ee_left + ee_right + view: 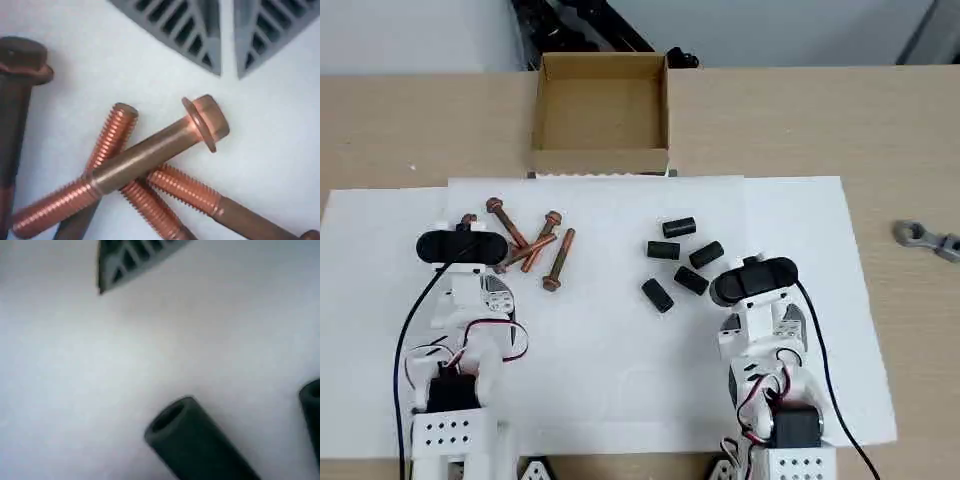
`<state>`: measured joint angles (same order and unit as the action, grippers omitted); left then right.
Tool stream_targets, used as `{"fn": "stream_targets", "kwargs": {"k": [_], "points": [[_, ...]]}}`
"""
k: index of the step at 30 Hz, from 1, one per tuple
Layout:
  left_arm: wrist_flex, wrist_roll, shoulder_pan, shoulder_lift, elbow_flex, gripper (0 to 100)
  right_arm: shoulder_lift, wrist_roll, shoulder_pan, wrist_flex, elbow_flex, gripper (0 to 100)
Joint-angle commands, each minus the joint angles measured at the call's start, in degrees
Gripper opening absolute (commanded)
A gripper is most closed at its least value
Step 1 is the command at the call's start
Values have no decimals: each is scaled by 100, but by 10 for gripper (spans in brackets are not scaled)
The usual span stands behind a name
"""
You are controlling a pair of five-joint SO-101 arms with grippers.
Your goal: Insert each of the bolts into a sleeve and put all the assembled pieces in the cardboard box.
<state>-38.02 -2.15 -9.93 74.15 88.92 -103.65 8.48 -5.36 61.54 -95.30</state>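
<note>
Several copper bolts [533,245] lie crossed in a pile on the left of the white sheet. My left arm [460,246] hovers right over their left end. In the left wrist view the bolts [150,155] lie just beyond my left gripper [228,74], whose two grey fingers stand parallel with a thin slit and nothing between them. Several black sleeves [676,258] lie scattered to the right of centre. My right arm [753,280] is beside the nearest ones, and one sleeve [200,445] lies with its bore showing, apart from my right gripper [127,262]. The cardboard box [548,115] stands open at the back.
The white sheet [620,380] covers the middle of the wooden table. A metal wrench [925,237] lies on the bare wood at the far right. Dark gear sits behind the box, off the table's back edge.
</note>
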Motion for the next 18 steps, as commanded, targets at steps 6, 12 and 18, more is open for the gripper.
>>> {"fn": "stream_targets", "kwargs": {"k": [6,12,18], "points": [[123,18,-18,18,-31,5,-31,18,-13,-13,114,296],[123,18,-18,18,-31,5,-31,35,-31,-13,114,296],[123,18,-18,18,-31,5,-31,44,-48,-13,114,296]]}}
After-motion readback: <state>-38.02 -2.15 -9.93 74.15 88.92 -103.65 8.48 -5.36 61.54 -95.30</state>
